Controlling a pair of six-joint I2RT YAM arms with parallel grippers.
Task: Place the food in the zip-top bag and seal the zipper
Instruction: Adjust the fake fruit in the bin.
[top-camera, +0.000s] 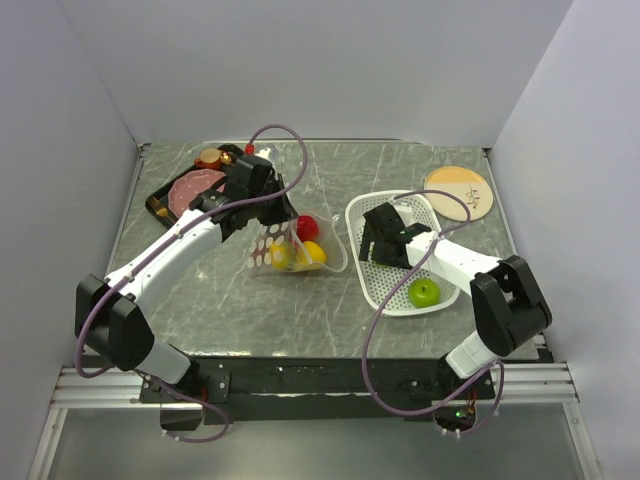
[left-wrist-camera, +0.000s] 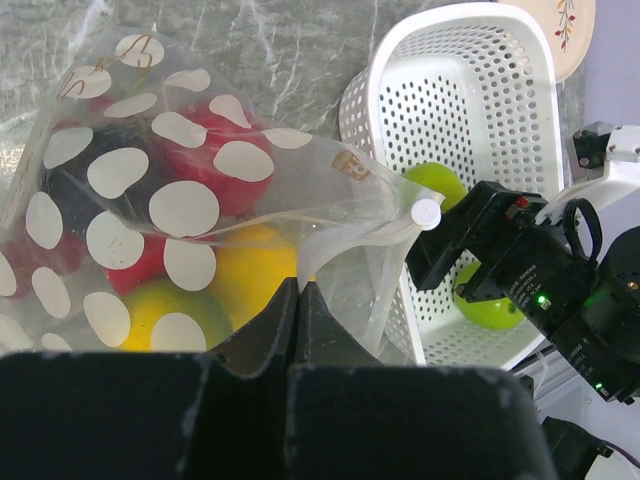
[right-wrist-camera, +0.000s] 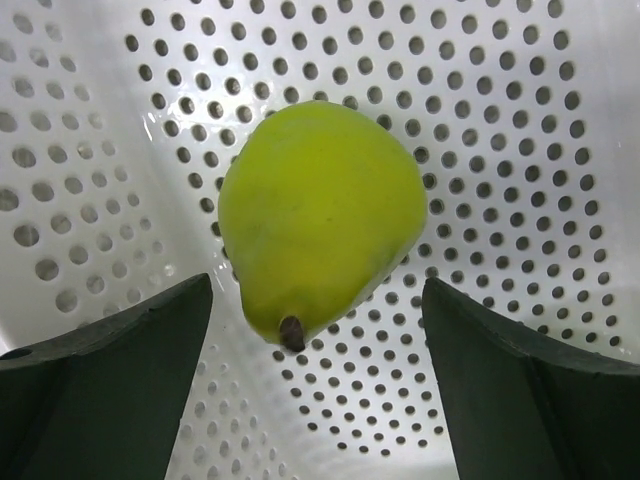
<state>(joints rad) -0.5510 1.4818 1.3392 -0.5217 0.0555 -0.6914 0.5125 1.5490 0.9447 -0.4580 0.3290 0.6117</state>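
straddling a yellow-green fruit (right-wrist-camera: 320, 200), right gripper (right-wrist-camera: 315, 295) gapes; left gripper (left-wrist-camera: 299, 292) seemingly pinches bag (left-wrist-camera: 185, 205) edge.

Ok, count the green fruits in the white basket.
2. One green apple lies at the basket's near end; one yellow-green fruit sits between the open right gripper's fingers. More may hide under it.

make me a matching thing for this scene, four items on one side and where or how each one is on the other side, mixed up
Column 1
1. left end effector
2. right end effector
3. pink plate
4. red fruit

Column 2
A. inside the zip-top bag
B. open, facing a green fruit in the white basket
C. shut, pinching the bag's plastic
D. on the dark tray at the far left

Pairs: 1-C, 2-B, 3-D, 4-A
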